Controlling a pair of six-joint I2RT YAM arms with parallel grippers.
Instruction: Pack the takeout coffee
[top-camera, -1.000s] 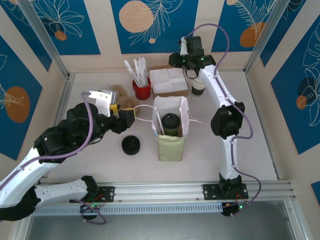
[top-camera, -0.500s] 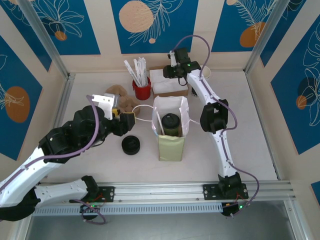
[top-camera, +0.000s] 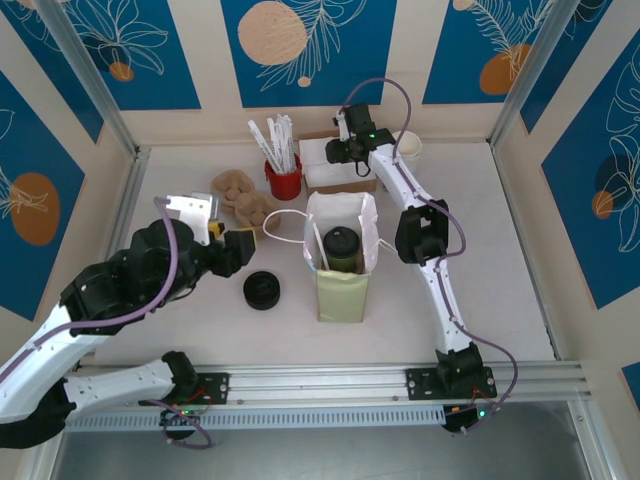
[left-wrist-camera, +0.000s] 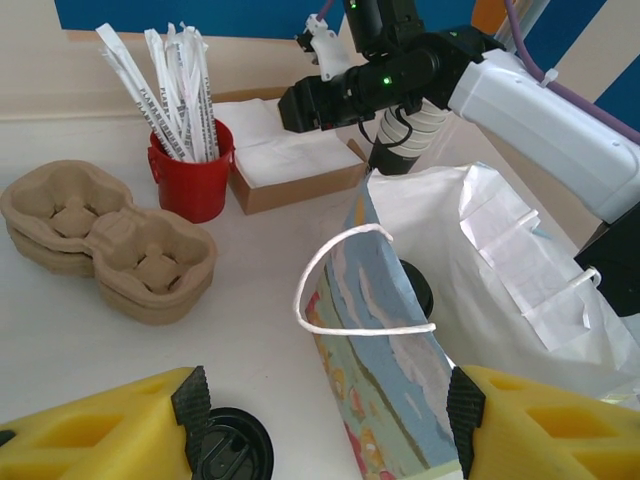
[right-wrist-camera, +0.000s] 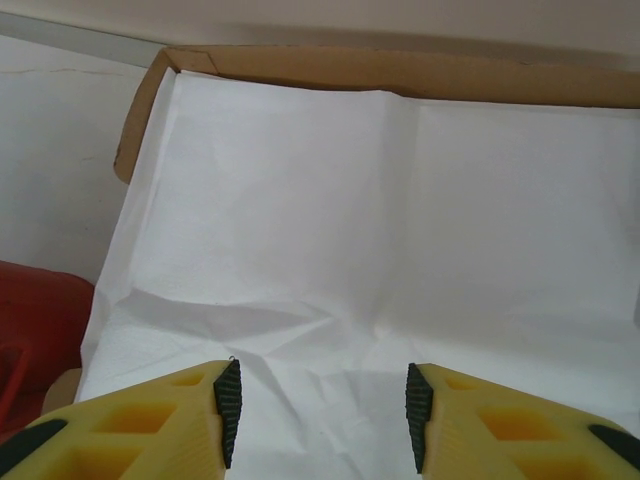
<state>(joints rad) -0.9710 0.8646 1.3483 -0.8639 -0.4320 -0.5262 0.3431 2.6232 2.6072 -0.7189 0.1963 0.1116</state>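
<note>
The takeout coffee (top-camera: 340, 243), a cup with a black lid, stands inside the open paper bag (top-camera: 341, 290) at mid-table. In the left wrist view its lid (left-wrist-camera: 418, 291) peeks from behind the bag's (left-wrist-camera: 396, 370) printed wall. My left gripper (top-camera: 243, 243) is open just left of the bag; seen from the wrist, the left gripper (left-wrist-camera: 328, 428) frames the bag's near corner and string handle (left-wrist-camera: 330, 280) without touching them. My right gripper (top-camera: 345, 150) hovers open over the napkin box (top-camera: 322, 160); its jaws (right-wrist-camera: 318, 405) stand just above the white napkins (right-wrist-camera: 350, 220).
A pile of black lids (top-camera: 262, 290) lies left of the bag, well below my left gripper. A red cup of straws (top-camera: 283, 180) and brown cup carriers (top-camera: 240, 195) sit at the back left. White cups (top-camera: 408, 147) stand right of the napkin box, beside the right arm.
My right gripper has come down lower over the napkin box, its jaws widening. My left arm has drawn back slightly from the bag.
</note>
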